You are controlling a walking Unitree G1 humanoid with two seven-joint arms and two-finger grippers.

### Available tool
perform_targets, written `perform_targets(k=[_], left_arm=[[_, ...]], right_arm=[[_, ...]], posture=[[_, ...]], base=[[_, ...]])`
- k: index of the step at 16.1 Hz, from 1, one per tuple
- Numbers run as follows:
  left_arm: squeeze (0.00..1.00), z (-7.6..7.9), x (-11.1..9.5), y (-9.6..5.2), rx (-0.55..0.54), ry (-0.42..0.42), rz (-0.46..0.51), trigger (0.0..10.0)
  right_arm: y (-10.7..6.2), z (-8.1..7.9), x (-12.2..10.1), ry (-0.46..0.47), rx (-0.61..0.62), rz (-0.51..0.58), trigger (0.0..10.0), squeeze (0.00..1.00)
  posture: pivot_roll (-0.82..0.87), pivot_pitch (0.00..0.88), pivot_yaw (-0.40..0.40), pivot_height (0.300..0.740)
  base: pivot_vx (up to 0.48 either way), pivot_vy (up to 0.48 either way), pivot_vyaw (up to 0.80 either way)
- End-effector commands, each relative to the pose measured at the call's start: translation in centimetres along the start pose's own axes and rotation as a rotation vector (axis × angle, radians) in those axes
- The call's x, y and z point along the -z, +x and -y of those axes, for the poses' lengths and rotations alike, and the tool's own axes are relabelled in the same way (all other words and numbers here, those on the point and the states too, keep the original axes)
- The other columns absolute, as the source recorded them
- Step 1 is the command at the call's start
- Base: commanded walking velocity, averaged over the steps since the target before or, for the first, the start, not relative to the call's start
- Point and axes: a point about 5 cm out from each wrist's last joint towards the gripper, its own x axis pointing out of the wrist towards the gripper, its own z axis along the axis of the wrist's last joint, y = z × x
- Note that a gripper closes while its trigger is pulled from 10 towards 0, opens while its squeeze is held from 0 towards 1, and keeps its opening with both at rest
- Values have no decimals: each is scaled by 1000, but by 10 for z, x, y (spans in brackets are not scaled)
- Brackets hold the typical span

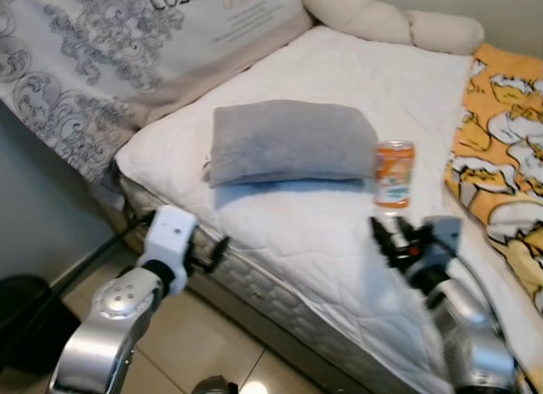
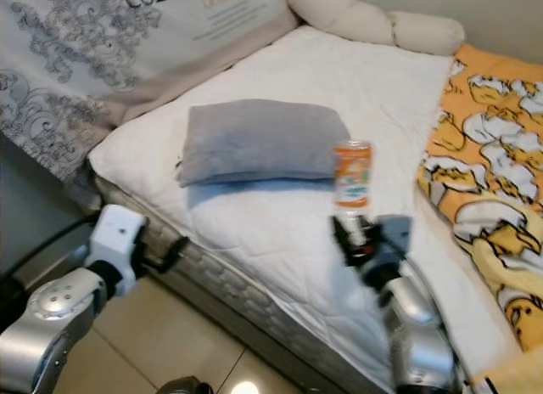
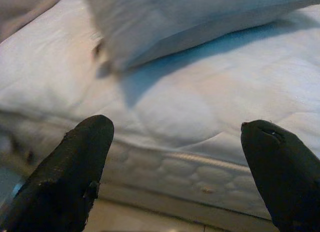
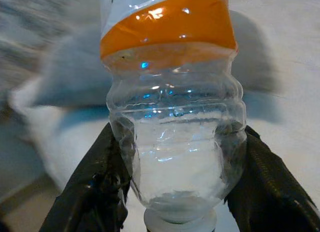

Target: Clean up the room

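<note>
A clear plastic bottle point(image 1: 394, 173) with an orange label stands up over the white mattress point(image 1: 339, 80), just right of a grey pillow point(image 1: 288, 141). My right gripper point(image 1: 392, 231) is shut on the bottle's clear part. In the right wrist view the black fingers point(image 4: 95, 182) press both sides of the bottle point(image 4: 175, 122), and its pale cap end points toward the wrist. My left gripper point(image 1: 216, 251) is open at the mattress's near edge, below the pillow's left corner. In the left wrist view its fingers point(image 3: 75, 167) stand wide apart, facing the mattress side and the pillow point(image 3: 165, 22).
An orange patterned blanket point(image 1: 505, 139) covers the bed's right side. Cream bolsters point(image 1: 390, 20) lie at the far end. A grey-and-white printed quilt point(image 1: 102, 54) drapes at the left. A dark object point(image 1: 21, 313) sits on the tiled floor point(image 1: 204, 343) at lower left.
</note>
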Motion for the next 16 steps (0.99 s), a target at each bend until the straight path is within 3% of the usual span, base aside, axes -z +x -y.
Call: perform_targets(k=[1, 3, 5, 7, 9, 11, 13, 15, 16], left_arm=[[0, -3, 2, -4, -34, -23, -13, 10000], [0, -3, 3, -5, -57, -46, -15, 10000], [0, -2, -2, -3, -73, -3, 21, 10000], [0, -7, -4, -6, -146, 23, 59, 10000], [0, -14, -5, -8, -217, -9, 74, 10000], [0, -19, -9, -10, -262, 9, 102, 10000], [0, -25, -2, -13, -318, -24, 91, 10000], [0, -31, 0, -14, -353, 21, 83, 10000], [0, -31, -3, -12, -335, 0, 92, 10000]], right_arm=[[0, -6, -8, 13, 15, 28, 10000, 0], [-2, -7, -7, 66, 76, 33, 10000, 0], [-7, -11, -9, 94, 129, 13, 10000, 0], [-6, -19, -6, 123, 135, -27, 10000, 0], [-7, -20, 0, 165, 137, -61, 10000, 0], [1, -18, -4, 124, 142, -82, 10000, 0], [5, -21, -5, 56, 111, -105, 10000, 0], [9, -25, -4, 78, 105, -115, 10000, 0], [9, -26, -1, 68, 89, -130, 10000, 0]], posture=[[-40, 0, 17, 740], [-47, 0, 24, 740], [-39, 0, 27, 740], [-17, 0, 18, 740], [-18, 0, 30, 740], [-4, 0, 7, 740], [10, 0, -16, 740], [10, 0, -12, 740], [17, 0, -17, 740]], base=[[0, 0, 800], [0, 0, 781], [0, 0, 775], [0, 0, 753], [0, 0, 756], [0, 0, 719], [0, 0, 725], [0, 0, 719], [0, 0, 712]])
